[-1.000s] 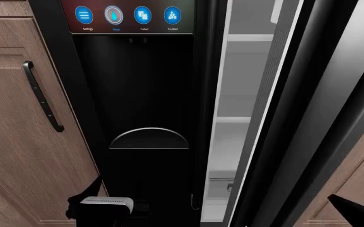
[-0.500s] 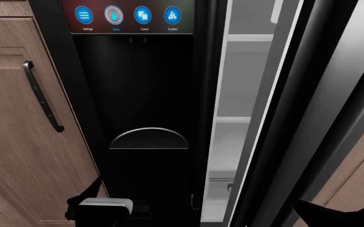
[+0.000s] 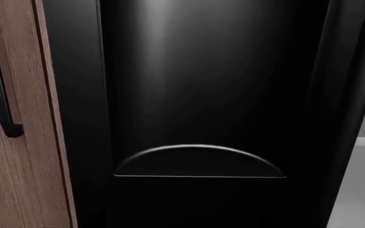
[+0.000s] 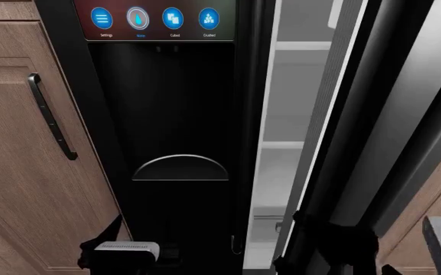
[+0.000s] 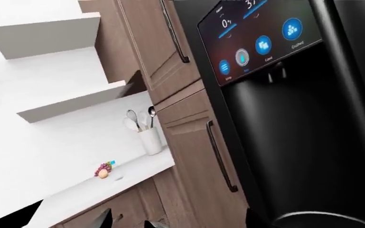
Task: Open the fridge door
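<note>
The fridge door [image 4: 362, 132] stands ajar at the right of the head view, a glossy black slab with a pale ribbed inner edge [image 4: 334, 86]. Through the gap I see the white interior [image 4: 289, 143] with its shelves. My right gripper [image 5: 179, 223] is open; its dark fingertips [image 5: 103, 221] frame only distant cabinet wood. The right arm's dark body [image 4: 331, 246] sits against the door's lower edge. My left gripper [image 4: 128, 252] hangs low in front of the dispenser door, its jaws lost against the black.
The narrower black dispenser door [image 4: 167, 103] with its blue-icon panel [image 4: 155, 20] fills the middle. A brown wooden cabinet [image 4: 14, 172] with a bar handle [image 4: 52, 117] is to the left. A white counter [image 5: 106, 183] with a utensil pot [image 5: 149, 140] lies further left.
My right arm has moved from the bottom right corner leftward and up to the fridge door's lower edge. The door's gap and the left arm look unchanged.
</note>
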Motion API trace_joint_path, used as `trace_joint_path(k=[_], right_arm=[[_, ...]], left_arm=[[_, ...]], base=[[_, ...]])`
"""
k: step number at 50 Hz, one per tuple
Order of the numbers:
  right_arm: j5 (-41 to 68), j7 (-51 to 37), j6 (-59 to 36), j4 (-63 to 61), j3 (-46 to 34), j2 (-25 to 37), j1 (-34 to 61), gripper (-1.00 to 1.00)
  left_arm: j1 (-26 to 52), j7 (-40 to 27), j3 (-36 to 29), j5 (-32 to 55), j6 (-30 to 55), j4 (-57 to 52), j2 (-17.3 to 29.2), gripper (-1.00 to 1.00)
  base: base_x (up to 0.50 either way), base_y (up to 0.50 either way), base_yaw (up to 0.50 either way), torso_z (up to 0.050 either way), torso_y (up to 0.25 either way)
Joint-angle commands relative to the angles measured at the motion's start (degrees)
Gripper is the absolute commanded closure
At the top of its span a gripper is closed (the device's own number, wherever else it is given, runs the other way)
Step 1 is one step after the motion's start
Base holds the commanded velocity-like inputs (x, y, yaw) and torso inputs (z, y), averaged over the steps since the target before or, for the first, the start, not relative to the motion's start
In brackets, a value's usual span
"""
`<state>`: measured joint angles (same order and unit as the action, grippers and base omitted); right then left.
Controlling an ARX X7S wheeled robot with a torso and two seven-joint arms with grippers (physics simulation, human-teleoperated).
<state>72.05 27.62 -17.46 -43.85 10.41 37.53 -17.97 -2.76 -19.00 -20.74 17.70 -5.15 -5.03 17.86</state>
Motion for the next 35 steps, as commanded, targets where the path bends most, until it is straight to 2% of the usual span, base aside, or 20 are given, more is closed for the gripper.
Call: trace_joint_path(k=[1,9,20,30,35], right_arm=[[-5.5,-10.49,-6.57,4.32,-11.83,-5.19,12.78,-1.0],[-10.5,-14.91,-9.88,11.46,-17.66,-9.77,20.44,-1.0],[-12.46,-17.66,-12.46,15.04,-21.8,-12.95,24.43,-1.0],[-9.83,-26.92,-16.77,13.39,-23.46,-15.66,26.28,-1.0],[-13.66,-33.24,-16.09,12.42,-24.11,-18.3,26.25,-1.0]], left_arm=[[-0.02,-0.04,-0.09,0.16,-0.36,0.38,0.09,-1.0],[0.28,-0.19,-0.16,0.24,-0.14,0.58,0.16,-1.0],[0.52,-0.46,-0.3,0.21,-0.14,1.12,0.1,-1.0],[0.47,-0.56,-0.25,0.33,-0.8,2.32,-0.06,-1.0],[0.37,-0.61,-0.1,0.51,-1.13,2.75,-0.03,-1.0]], base=[[0.0,0.0,0.0,0.0,0.0],[0.0,0.0,0.0,0.0,0.0],[0.0,0.0,0.0,0.0,0.0],[0.0,0.0,0.0,0.0,0.0],[0.0,0.0,0.0,0.0,0.0]])
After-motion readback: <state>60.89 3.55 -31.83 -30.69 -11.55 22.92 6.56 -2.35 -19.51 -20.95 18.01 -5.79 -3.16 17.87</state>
